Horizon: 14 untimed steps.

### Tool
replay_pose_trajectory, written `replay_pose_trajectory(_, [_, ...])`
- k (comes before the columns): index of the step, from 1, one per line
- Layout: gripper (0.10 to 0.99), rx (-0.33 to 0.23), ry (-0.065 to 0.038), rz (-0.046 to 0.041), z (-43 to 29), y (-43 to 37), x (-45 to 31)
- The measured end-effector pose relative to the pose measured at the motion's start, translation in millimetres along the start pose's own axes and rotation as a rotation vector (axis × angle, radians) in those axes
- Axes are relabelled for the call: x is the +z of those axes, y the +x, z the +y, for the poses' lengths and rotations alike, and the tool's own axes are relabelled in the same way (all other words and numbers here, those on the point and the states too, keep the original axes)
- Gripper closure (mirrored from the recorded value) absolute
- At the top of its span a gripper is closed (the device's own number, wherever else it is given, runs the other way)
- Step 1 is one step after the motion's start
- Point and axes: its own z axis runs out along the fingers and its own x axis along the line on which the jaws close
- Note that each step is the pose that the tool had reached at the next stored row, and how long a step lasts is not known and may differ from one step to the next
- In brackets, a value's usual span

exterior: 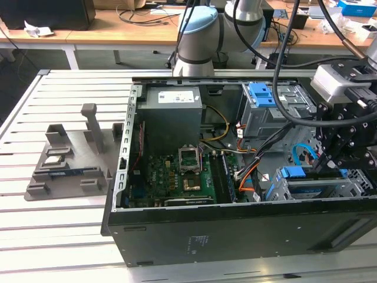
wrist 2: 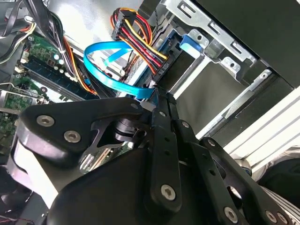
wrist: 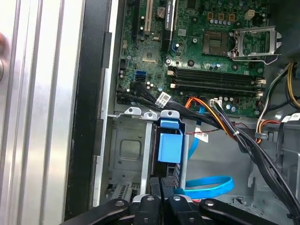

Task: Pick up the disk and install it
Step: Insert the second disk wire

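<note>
The disk lies in the metal drive cage at the front corner of the open computer case, on the exterior view's right. Its blue carrier frame sits between the cage rails, and the blue tab sticks out of the slot. My gripper hangs over that cage. Its black fingers are nearly shut, with the end of the blue frame between them. In the first wrist view the gripper's tips are right at the end of the blue frame. In the second wrist view my gripper is close to the disk's edge.
A blue flat cable loops beside the cage, with coloured power wires above it. The motherboard and grey power supply fill the case's middle. Another blue carrier sits in the upper bay. A grey fixture stands on the slatted table.
</note>
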Motion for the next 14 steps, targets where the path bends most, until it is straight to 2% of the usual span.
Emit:
replay_pose_trajectory(4, [0.933, 0.002, 0.000, 0.0004, -0.8, -1.9, 0.5])
replay_pose_trajectory(11, [0.933, 0.002, -0.001, 0.0032, -2.3, -16.1, 1.7])
replay_pose_trajectory(14, [0.933, 0.002, -0.001, 0.0034, -4.4, -16.6, 2.5])
